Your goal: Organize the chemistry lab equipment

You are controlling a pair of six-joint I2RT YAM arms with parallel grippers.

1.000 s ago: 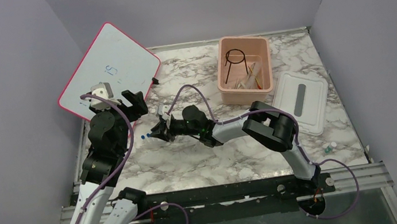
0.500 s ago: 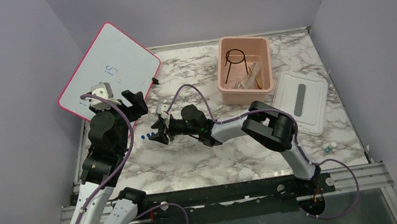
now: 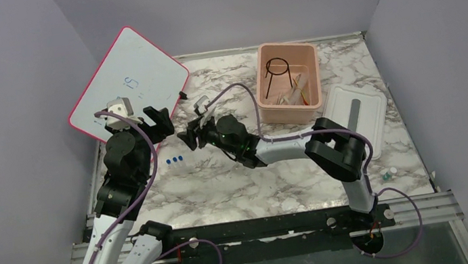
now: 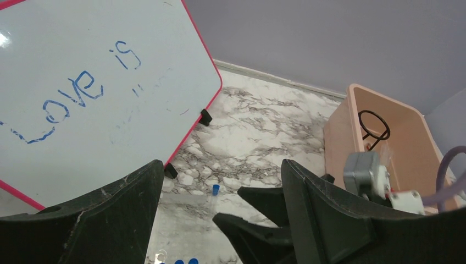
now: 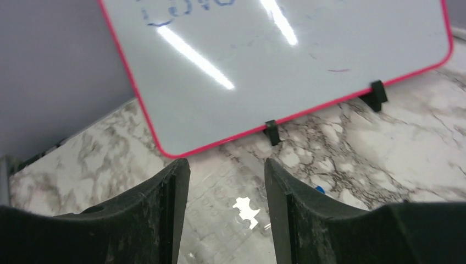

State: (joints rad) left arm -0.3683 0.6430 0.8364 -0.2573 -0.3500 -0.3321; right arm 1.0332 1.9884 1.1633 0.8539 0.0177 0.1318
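A black wire ring stand (image 3: 277, 74), a round ring on thin legs, stands upright in the left half of the pink tub (image 3: 260, 94) in the upper middle of the overhead view. Beside it, in the tub's right half, a red-yellow rod (image 3: 312, 97) leans among pale, clear slender pieces (image 3: 292, 89) that are too jumbled to tell apart. Three tiny blue-capped vials (image 3: 174, 159) lie close together in a short row on the marble bench (image 3: 225, 188), left of centre. Two more small vials (image 3: 388, 172), one teal-topped and one white, lie near the bench's lower right edge, well apart from the rest.
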